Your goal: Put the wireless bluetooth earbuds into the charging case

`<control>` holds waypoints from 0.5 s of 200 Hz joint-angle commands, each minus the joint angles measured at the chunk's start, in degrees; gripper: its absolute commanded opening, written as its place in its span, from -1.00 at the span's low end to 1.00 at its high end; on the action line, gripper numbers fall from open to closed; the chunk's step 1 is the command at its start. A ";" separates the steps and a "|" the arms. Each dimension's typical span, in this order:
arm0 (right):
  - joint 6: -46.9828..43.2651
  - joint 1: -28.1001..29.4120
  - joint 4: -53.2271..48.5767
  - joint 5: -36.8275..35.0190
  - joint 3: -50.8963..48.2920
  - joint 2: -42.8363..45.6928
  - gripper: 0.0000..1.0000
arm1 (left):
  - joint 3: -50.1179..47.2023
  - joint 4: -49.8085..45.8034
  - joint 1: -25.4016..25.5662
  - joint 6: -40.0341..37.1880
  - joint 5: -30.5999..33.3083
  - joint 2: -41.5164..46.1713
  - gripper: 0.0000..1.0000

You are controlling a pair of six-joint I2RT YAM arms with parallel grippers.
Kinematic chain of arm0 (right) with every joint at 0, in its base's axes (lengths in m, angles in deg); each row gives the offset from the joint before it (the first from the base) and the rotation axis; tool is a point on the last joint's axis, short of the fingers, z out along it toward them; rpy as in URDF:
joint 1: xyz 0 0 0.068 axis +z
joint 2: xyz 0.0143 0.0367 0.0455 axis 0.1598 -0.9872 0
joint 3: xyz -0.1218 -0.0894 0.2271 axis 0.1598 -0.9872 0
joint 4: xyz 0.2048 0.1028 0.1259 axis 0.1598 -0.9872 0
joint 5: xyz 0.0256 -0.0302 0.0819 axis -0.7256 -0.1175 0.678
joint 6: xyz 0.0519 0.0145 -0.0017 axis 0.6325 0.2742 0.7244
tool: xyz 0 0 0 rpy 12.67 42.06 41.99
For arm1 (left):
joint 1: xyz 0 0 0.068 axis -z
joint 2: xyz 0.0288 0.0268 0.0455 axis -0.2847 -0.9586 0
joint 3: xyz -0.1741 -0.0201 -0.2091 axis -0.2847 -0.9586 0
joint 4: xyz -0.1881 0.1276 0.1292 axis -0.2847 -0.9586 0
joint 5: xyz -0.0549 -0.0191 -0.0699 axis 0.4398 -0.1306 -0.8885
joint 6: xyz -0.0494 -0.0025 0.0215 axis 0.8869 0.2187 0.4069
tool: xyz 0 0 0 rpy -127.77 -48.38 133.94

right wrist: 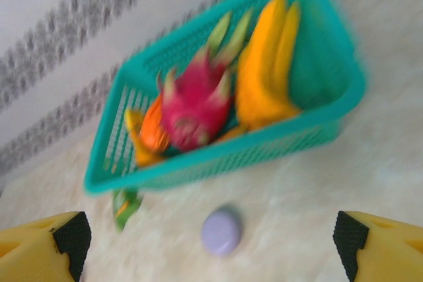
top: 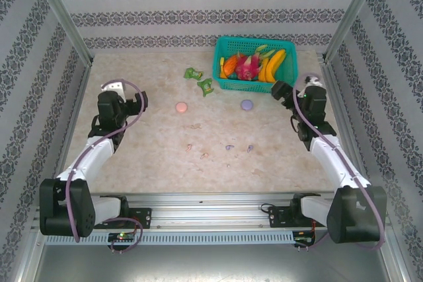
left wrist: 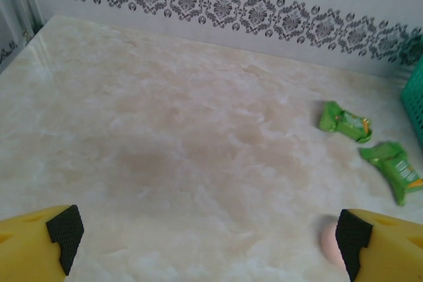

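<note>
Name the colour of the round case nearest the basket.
The case is pale purple; right wrist view shows it best.

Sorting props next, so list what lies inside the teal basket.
Inside the basket: a pink dragon fruit, yellow bananas, an orange fruit. Whatever lies beneath them is covered.

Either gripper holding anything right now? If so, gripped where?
Nothing is held. The left gripper is open above the table. The right gripper is open too, and the purple case lies on the table beyond its fingers, untouched.
</note>
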 commanded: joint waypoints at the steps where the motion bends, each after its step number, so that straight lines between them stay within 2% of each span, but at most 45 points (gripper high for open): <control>1: -0.95 9.05 -12.84 2.95 9.59 -3.83 0.86 | 4.69 -14.82 0.57 11.08 0.28 0.98 0.99; 22: -2.81 18.21 -23.96 -2.71 20.28 -10.69 0.78 | 8.71 -22.11 0.69 16.10 -1.50 -0.86 1.00; 50: -0.90 26.17 -35.46 -6.83 35.86 -22.91 0.68 | 11.81 -27.92 0.65 20.60 -2.87 -3.84 1.00; 100: 1.82 35.02 -48.86 -14.60 60.62 -44.91 0.66 | 14.40 -30.73 0.71 23.10 -5.56 -8.59 1.00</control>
